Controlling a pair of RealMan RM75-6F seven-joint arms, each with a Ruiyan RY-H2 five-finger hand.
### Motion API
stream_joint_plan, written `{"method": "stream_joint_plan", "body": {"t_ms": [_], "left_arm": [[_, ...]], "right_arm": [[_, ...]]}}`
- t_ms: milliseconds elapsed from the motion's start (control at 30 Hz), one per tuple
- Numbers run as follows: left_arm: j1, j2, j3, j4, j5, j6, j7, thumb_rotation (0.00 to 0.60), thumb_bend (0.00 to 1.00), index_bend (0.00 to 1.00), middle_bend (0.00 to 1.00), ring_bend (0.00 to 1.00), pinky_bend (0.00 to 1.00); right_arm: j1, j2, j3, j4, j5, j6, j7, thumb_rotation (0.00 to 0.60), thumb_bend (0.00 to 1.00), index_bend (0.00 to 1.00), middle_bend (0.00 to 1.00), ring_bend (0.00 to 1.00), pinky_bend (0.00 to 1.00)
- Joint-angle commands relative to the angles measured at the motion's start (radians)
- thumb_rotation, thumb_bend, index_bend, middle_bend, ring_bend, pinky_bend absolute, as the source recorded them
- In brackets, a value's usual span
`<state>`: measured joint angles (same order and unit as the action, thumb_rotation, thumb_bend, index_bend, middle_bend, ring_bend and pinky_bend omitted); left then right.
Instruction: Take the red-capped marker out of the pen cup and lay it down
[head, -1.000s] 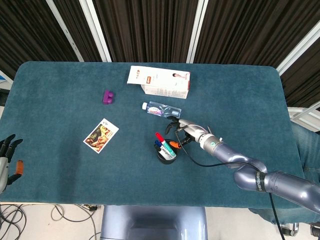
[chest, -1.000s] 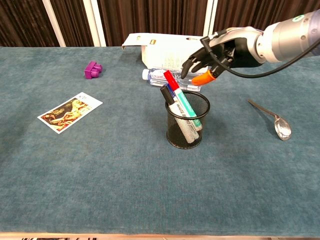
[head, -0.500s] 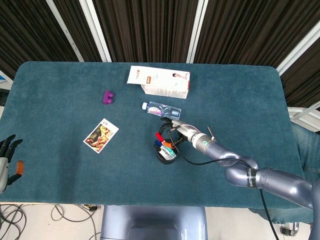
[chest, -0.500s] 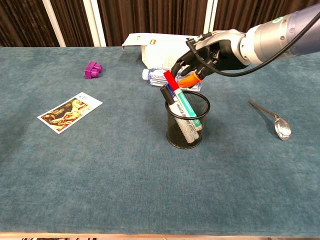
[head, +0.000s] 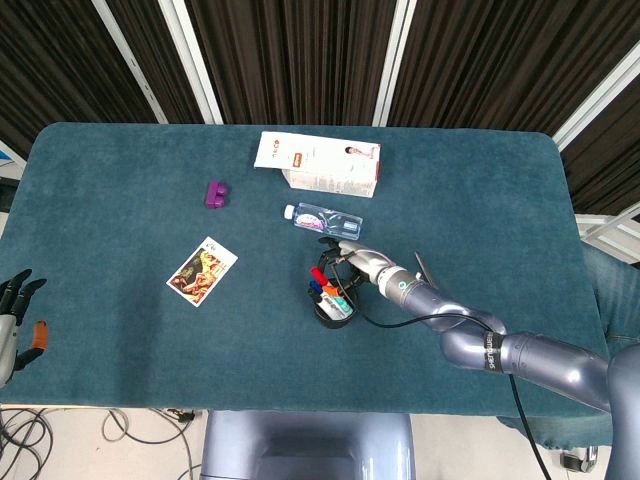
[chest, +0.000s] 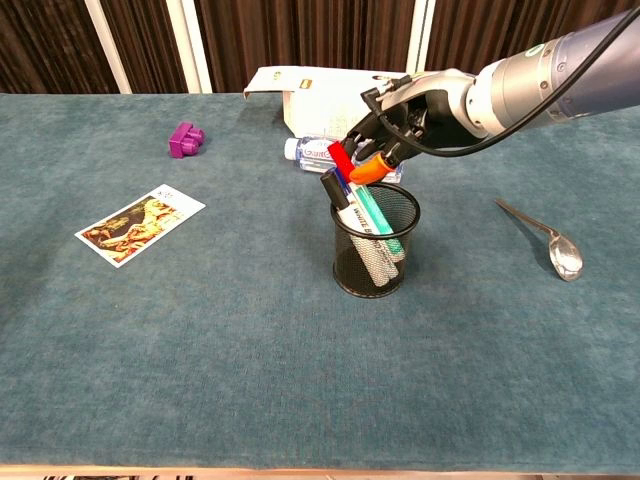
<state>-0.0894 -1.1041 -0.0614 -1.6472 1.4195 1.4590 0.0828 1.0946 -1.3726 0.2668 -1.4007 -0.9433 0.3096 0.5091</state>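
A black mesh pen cup (chest: 374, 256) stands mid-table, also seen from above in the head view (head: 319, 311). Several markers lean left in it. The red-capped marker (chest: 340, 158) sticks out highest, its cap (head: 318, 273) at the cup's far-left rim. My right hand (chest: 405, 118) hovers just over the cup, fingers spread and curved down around the red cap, orange thumb tip right beside it. No firm grip shows. In the head view the right hand (head: 351, 259) sits over the cup's far side. My left hand (head: 14, 322) hangs off the table's near-left edge, fingers apart, holding nothing.
A water bottle (chest: 318, 151) lies just behind the cup, with a white box (chest: 318, 97) further back. A purple block (chest: 185, 139) and a picture card (chest: 140, 224) lie to the left. A spoon (chest: 552, 243) lies to the right.
My right hand has moved left and down, from right of the cup to just beside the red cap. The markers and cup have not shifted.
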Motion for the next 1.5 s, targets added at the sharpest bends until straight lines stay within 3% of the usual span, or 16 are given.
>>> {"method": "stream_joint_plan", "body": {"t_ms": [33, 1033, 1500], "left_arm": [[0.0, 0.0, 0.0, 0.0, 0.0, 0.0, -0.001, 0.6, 0.54, 0.15, 0.05, 0.09, 0.09], [-0.001, 0.003, 0.002, -0.003, -0.004, -0.006, 0.002, 0.6, 0.54, 0.16, 0.05, 0.09, 0.09], [0.0, 0.002, 0.002, -0.004, -0.004, -0.005, 0.001, 0.6, 0.54, 0.16, 0.05, 0.09, 0.09]], "right_arm": [[0.0, -0.004, 0.001, 0.005, 0.006, -0.004, -0.005, 0.6, 0.43, 0.48, 0.0, 0.0, 0.18], [-0.014, 0.019, 0.021, 0.005, 0.034, -0.049, -0.038, 0.6, 0.45, 0.57, 0.0, 0.0, 0.18], [-0.081, 0.154, 0.076, -0.118, 0.001, -0.031, -0.027, 0.6, 0.45, 0.58, 0.0, 0.0, 0.18]]}}
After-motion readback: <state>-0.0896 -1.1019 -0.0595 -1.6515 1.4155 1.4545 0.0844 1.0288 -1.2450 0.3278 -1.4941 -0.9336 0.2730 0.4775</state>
